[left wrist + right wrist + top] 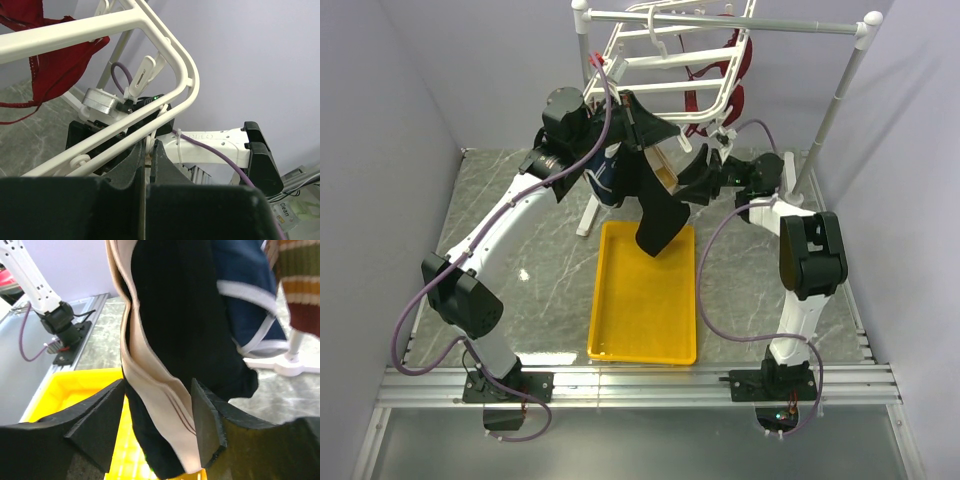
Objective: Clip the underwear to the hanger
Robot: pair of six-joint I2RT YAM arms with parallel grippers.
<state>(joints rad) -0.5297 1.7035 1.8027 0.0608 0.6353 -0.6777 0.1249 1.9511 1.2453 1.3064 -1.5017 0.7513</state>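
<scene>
**Top view.** The left gripper sits high at the near edge of the hanger. The underwear hangs from it, with its lower end over the yellow tray. Holding the cloth this high puts the waistband at clip level. The right gripper stands just beside the cloth, lower down. The grey marbled table sits between plain lilac walls. The hanger hangs from a white pole stand.

**Left wrist view.** The fingers are drawn narrow, with a thin pale edge pinched between them. I judge this edge to be the waistband. A white clip dangles just above. A red garment hangs further along the bars.

**Right wrist view.** The jaws stand wide and straddle the beige waistband without clamping it, probably to steady it. A navy pair hangs behind.
</scene>
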